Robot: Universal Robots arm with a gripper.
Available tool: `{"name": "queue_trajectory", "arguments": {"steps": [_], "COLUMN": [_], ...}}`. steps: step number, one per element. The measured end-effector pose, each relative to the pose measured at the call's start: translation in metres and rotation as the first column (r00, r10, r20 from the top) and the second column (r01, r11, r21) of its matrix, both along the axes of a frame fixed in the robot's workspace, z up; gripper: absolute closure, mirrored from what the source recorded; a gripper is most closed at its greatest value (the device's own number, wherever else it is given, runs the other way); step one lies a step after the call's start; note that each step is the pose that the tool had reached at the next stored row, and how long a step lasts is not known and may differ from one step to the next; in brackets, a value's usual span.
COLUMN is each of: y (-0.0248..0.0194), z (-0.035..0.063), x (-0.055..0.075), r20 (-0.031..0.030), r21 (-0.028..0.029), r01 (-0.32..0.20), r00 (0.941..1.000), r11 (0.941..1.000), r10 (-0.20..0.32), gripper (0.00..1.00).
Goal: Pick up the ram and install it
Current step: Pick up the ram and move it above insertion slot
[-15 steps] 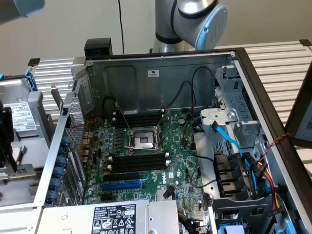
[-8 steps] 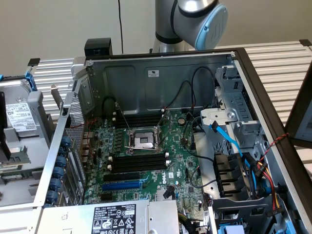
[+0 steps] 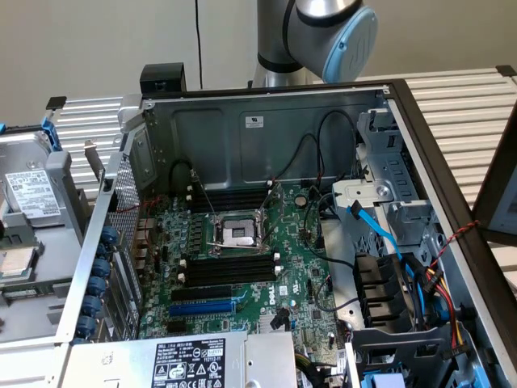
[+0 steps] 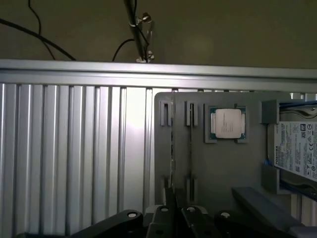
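The ram (image 4: 172, 148) appears as a thin stick seen edge-on, lifted out of the slotted holders of a grey tray (image 4: 223, 173). My gripper (image 4: 176, 199) holds the stick's near end, its black fingers drawn together with no gap showing. In the exterior view the open computer case shows the green motherboard (image 3: 266, 267) with long black slots (image 3: 230, 269) beside the processor socket (image 3: 237, 233). No stick stands in those slots.
A processor chip (image 4: 227, 122) and a hard drive (image 4: 297, 148) sit on the tray. Ridged aluminium table (image 4: 74, 148) lies alongside. In the case there are a blue slot (image 3: 202, 308), loose cables (image 3: 380, 234) and steel walls (image 3: 242, 137).
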State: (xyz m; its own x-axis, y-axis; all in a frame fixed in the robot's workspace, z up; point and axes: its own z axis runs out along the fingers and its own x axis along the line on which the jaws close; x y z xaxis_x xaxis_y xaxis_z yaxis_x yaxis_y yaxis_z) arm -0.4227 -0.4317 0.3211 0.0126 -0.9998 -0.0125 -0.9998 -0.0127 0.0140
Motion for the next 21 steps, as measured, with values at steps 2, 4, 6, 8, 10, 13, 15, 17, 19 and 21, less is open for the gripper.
{"name": "queue_trajectory", "arguments": {"steps": [2, 4, 6, 8, 10, 13, 15, 17, 19, 21], "y": [0.0, 0.0, 0.0, 0.0, 0.0, 0.0, 0.0, 0.0, 0.0, 0.0001], "z": [0.009, 0.0183, 0.0274, 0.0345, 0.0359, 0.045, 0.0456, 0.0456, 0.0457, 0.0469], "x": [0.0, 0.0, 0.0, 0.0, 0.0, 0.0, 0.0, 0.0, 0.0, 0.003], "r20": [0.0002, 0.0001, 0.0001, 0.0006, 0.0019, 0.0019, 0.002, 0.002, 0.0018, 0.0018], "r21": [0.0001, 0.0, 0.0001, 0.0, 0.0001, 0.0001, 0.0, 0.0, -0.0001, -0.0002], "r01": [0.0, 0.0, 0.001, 0.001, 0.0, 0.001, 0.001, 0.001, 0.001, 0.001], "r00": [1.0, 1.0, 1.0, 1.0, 1.0, 1.0, 1.0, 1.0, 1.0, 1.0], "r11": [1.0, 1.0, 1.0, 1.0, 1.0, 1.0, 1.0, 1.0, 1.0, 1.0], "r10": [0.0, 0.0, -0.001, -0.001, 0.0, -0.001, -0.001, -0.001, -0.001, -0.001], "gripper": [0.88, 0.88, 0.88, 0.88, 0.88, 0.88, 0.88, 0.88, 0.88, 0.88]}}
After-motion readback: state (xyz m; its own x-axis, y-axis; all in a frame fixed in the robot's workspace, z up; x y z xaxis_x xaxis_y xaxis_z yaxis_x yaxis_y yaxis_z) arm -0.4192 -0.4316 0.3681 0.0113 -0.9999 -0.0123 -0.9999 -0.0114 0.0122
